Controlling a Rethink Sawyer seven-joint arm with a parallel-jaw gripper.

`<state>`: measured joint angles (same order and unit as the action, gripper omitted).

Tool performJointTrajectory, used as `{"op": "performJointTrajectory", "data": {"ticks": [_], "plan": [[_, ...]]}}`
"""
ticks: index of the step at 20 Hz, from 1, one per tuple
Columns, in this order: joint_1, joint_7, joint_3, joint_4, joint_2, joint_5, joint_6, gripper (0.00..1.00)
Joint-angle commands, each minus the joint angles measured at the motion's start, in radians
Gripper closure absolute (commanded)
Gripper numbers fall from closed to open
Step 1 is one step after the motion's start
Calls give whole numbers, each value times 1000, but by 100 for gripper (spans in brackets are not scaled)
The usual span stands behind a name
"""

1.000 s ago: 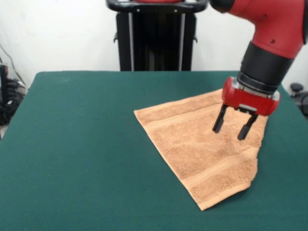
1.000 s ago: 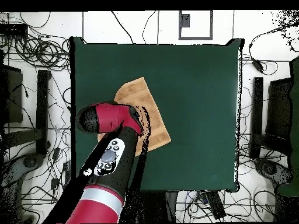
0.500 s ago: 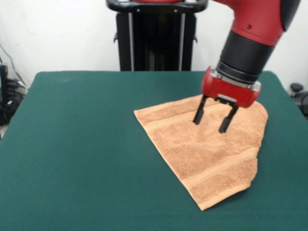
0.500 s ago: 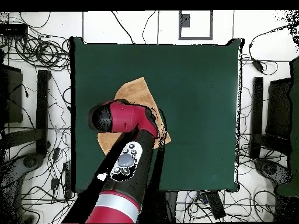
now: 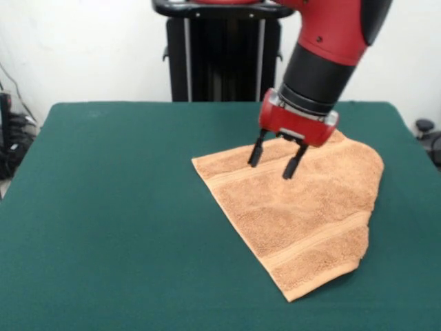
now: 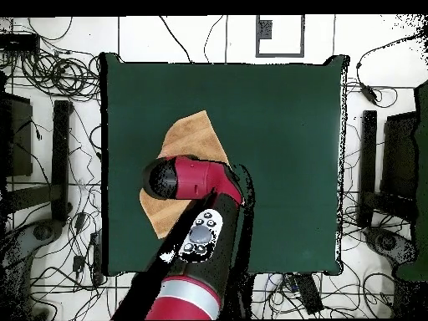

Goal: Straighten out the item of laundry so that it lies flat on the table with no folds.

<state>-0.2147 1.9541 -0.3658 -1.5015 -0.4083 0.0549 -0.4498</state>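
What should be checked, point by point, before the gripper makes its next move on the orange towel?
1. Gripper open, holding nothing: ok.
2. Gripper above the towel, over its inner part: ok.
3. Fingertips touching the cloth: cannot tell.
4. Towel flat with no folds: not ok; the outline is irregular, and one side looks folded.
5. Towel wholly on the green table: ok.
6. Folded edge visible from overhead: not ok, the arm covers part of the towel.

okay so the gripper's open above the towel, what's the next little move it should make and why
Probably lower the gripper onto the towel beneath it and pinch. Its jaws hang open and empty well above the towel's inner part, and the towel's right side looks rounded and doubled under, not a clean corner, so it likely still needs pulling out over the table.
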Motion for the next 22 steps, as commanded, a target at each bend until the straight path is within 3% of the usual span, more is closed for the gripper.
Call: {"op": "performJointTrajectory", "data": {"ticks": [1, 13, 22], "plan": [[15, 36, 168, -134, 23, -53, 29, 0], [65, 27, 222, -185, 34, -113, 108, 0], [95, 26, 251, -154, 66, -173, 146, 0]]}}
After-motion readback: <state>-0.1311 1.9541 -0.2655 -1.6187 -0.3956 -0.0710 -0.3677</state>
